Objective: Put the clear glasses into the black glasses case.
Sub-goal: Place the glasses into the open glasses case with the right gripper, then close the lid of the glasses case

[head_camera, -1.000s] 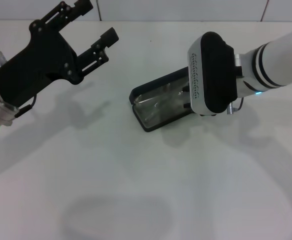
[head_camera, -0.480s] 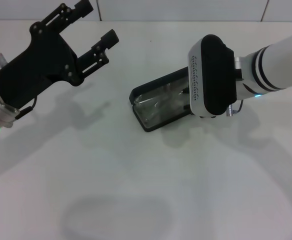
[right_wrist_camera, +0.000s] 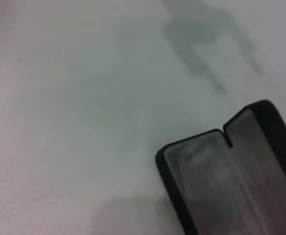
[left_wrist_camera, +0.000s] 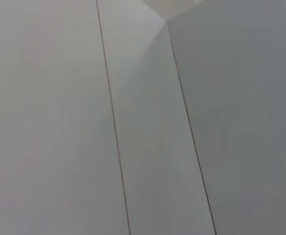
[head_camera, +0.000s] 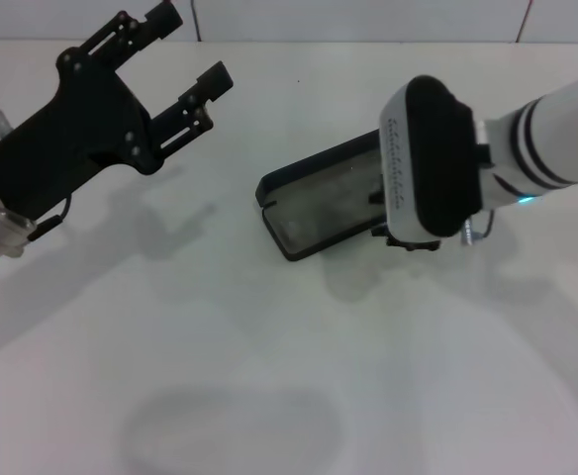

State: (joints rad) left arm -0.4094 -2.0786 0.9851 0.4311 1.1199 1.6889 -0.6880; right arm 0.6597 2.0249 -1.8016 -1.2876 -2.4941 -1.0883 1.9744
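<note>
The black glasses case (head_camera: 314, 208) lies open on the white table, its greyish lining facing up. The right wrist view shows one end of the black glasses case (right_wrist_camera: 209, 181) from close above, with a notch at its hinge. I cannot make out the clear glasses in any view; the inside of the case looks plain grey. My right gripper is hidden under its white and black wrist housing (head_camera: 433, 163), which hangs over the case's right end. My left gripper (head_camera: 188, 47) is held up at the far left, open and empty, well away from the case.
The white table (head_camera: 269, 376) runs on all sides of the case, with a tiled wall behind it. The left wrist view shows only pale wall panels (left_wrist_camera: 143, 117).
My right wrist has shifted a little right and toward the front. The glinting clear glasses seen inside the case earlier no longer show. The left arm has barely moved.
</note>
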